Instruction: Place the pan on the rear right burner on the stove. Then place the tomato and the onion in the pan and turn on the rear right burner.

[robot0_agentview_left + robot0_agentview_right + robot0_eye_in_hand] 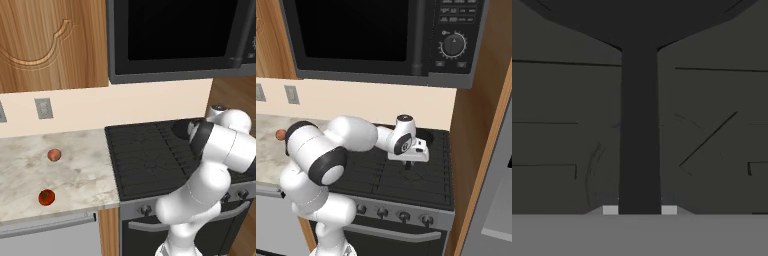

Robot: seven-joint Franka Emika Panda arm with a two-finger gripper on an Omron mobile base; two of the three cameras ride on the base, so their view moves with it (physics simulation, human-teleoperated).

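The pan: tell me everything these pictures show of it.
The pan is matte black, with a round body and a thin straight handle. In the hand view the handle runs straight down the picture to the gripper, which is shut on it, a pale fingertip at each side. The body sits at the top of that view, over the dark grates of the stove. In the right base view its rim shows at the rear right of the stove. Whether it rests on the grate is unclear.

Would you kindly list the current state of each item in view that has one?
claw: shut on the pan's handle
pan: held by its handle over the stove, body toward the rear right
stove: no flame visible
tomato: loose on the counter
onion: loose on the counter
microwave: door closed
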